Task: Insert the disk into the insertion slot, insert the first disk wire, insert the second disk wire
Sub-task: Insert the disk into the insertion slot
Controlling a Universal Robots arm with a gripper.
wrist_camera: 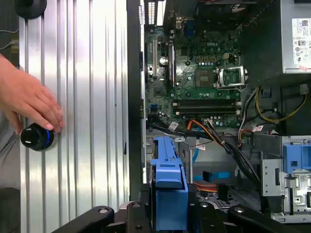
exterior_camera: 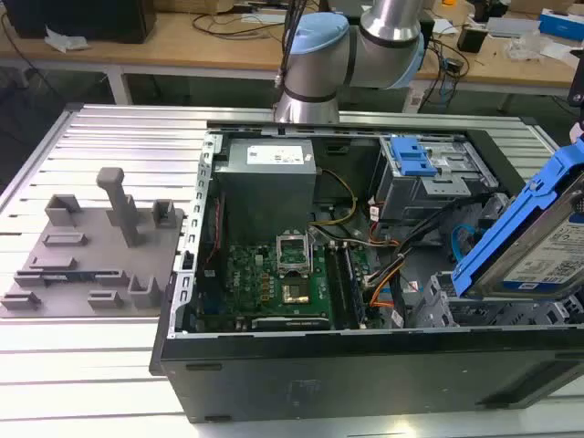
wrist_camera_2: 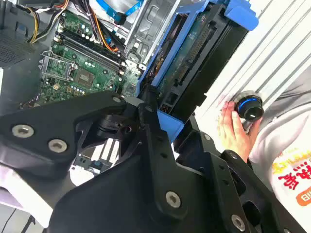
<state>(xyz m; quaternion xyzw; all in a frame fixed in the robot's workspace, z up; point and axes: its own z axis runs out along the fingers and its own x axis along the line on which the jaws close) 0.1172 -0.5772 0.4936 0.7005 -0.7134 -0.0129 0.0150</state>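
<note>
Holding anything, is the black gripper (wrist_camera: 170,209)?

Yes. Its jaws are clamping the flat rectangular silver-labelled disk in its bright blue plastic carrier (exterior_camera: 525,242). One black finger is pressing on each side of the carrier's end, and only the carrier is sitting between them.

Where is the disk hanging?

It is hanging tilted, one end high, at the exterior view's right. It is just over the grey perforated sheet-metal insertion slot (exterior_camera: 438,306) inside the open black computer case (exterior_camera: 274,383). Whether it is touching the cage I cannot tell.

How is the arm standing?

The silver and pale-blue robot arm (exterior_camera: 351,50) is rising behind the case's far side.

What is lying around it?

The thin flat light-blue second disk wire (wrist_camera_2: 112,13) is curling in loops near the green motherboard (exterior_camera: 283,274). A person's hand (wrist_camera: 30,99) is resting on the ribbed aluminium table (wrist_camera: 87,97) beside the case, fingertips touching a round black knob with a glowing blue ring (wrist_camera: 35,137). A grey plastic fixture plate with upright pegs (exterior_camera: 91,246) is sitting on the table at the exterior view's left, close beside the case.
</note>
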